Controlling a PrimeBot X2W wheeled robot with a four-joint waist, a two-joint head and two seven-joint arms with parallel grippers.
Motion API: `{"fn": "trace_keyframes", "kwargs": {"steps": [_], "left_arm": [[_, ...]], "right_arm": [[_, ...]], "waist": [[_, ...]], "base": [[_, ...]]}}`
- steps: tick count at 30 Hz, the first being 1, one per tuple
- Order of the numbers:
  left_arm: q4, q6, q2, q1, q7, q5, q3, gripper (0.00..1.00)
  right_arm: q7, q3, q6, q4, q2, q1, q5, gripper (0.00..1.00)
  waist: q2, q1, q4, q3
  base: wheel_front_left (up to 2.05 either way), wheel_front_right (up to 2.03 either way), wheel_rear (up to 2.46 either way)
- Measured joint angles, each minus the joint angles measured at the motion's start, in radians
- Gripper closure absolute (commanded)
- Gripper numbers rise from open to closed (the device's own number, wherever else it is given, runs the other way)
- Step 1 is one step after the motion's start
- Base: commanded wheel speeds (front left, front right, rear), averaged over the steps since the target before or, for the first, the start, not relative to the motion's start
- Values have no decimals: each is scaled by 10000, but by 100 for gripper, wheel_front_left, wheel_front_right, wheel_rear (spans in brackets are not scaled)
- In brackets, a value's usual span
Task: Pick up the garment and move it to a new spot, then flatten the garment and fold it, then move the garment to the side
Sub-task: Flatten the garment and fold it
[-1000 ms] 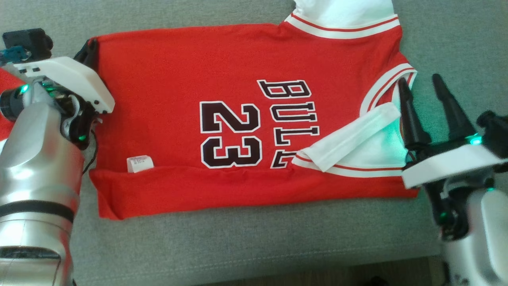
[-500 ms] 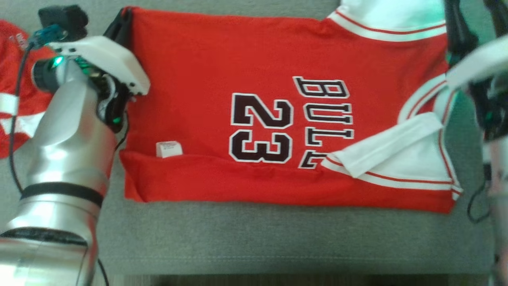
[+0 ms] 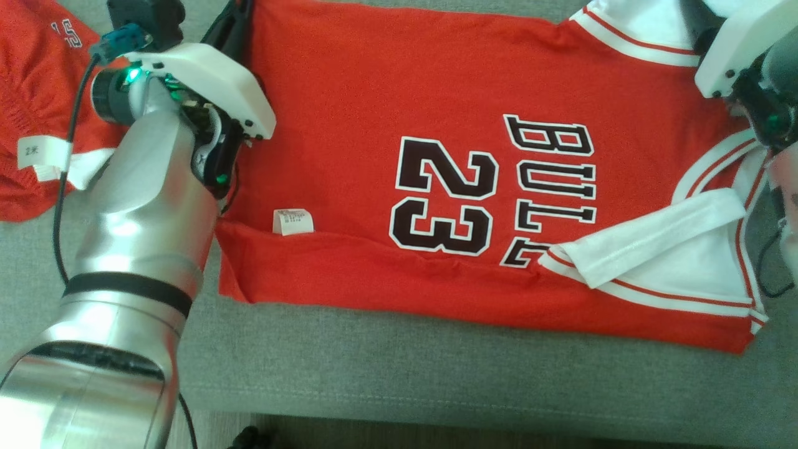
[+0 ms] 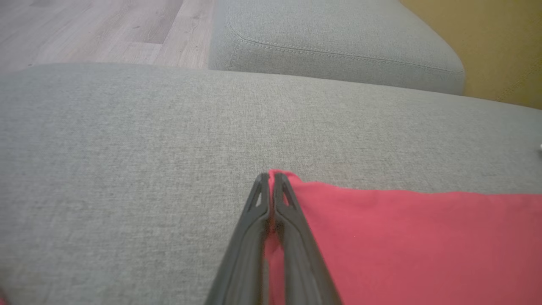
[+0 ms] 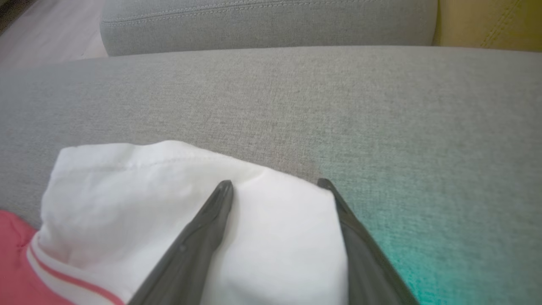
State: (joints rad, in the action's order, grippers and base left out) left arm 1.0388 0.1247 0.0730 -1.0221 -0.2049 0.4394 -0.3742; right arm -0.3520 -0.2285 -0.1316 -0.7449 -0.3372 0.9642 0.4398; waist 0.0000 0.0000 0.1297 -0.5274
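Outboard of the left jaws, another red piece of clothing [image 3: 37,75] lay bunched on the grey cushion [image 3: 436,374]. The left gripper [image 4: 269,177] was pressed closed on the far hem corner of the jersey [image 3: 374,93], with red cloth showing in the slit between its fingers. From that pinch the jersey ran flat across the cushion toward the right jaws, number side up. Its near long edge was already turned over itself in a strip just below the care label [image 3: 293,221], and a white sleeve was tucked in. The right gripper [image 5: 275,183] stood wide apart, straddling the white shoulder fabric and gripping nothing. Moving and flattening looked done and folding partly done; the far-side fold and the shift aside remained. In the head view both sets of fingertips were cut off at the top edge. I could not tell whether the right fingers touched the cloth, or how many layers the left held.
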Motion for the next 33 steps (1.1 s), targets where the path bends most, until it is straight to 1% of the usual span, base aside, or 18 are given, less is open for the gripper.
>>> {"fn": "trace_keyframes", "kwargs": {"steps": [5,6,7,8,10,13,17,20,25,33], "left_arm": [[36,0,-59,-66,-86,253,-201,100],[56,0,-58,-73,-100,311,-276,100],[82,0,-59,-73,-130,353,-332,100],[117,0,-63,-73,-159,407,-359,100],[142,0,-59,-73,-173,456,-374,100],[176,0,-19,-71,-265,617,-401,100],[65,75,123,-53,-359,667,-399,100],[-232,73,303,-23,-435,667,-349,100],[-1120,36,571,573,-447,663,-207,100],[-3133,-295,917,2498,-447,635,326,100]], "right_arm": [[-353,-562,0,-468,-245,520,307,0],[-374,-616,0,-531,-259,570,389,39],[-397,-681,0,-585,-268,603,468,81],[-391,-750,0,-604,-291,616,523,100],[-311,-832,0,-600,-316,623,579,100],[370,-984,0,-556,-347,550,738,100],[1494,-1007,0,-65,-481,353,1043,100],[2042,-1041,0,403,-610,227,1256,100],[2665,-1292,0,1400,-826,-428,1528,100],[3540,-1475,0,3147,-1091,-2391,1781,100]], "waist": [[0,0,62,-82],[0,0,69,-89],[0,0,76,-88],[0,0,82,-76],[0,0,84,-56],[0,1,77,31],[0,0,45,281],[0,0,-7,471],[0,0,-145,748],[0,0,-310,1031]], "base": [[0,0,0],[0,0,0],[0,0,0],[0,0,0],[0,0,0],[0,0,0],[0,0,0],[0,0,0],[0,0,0],[0,0,0]]}}
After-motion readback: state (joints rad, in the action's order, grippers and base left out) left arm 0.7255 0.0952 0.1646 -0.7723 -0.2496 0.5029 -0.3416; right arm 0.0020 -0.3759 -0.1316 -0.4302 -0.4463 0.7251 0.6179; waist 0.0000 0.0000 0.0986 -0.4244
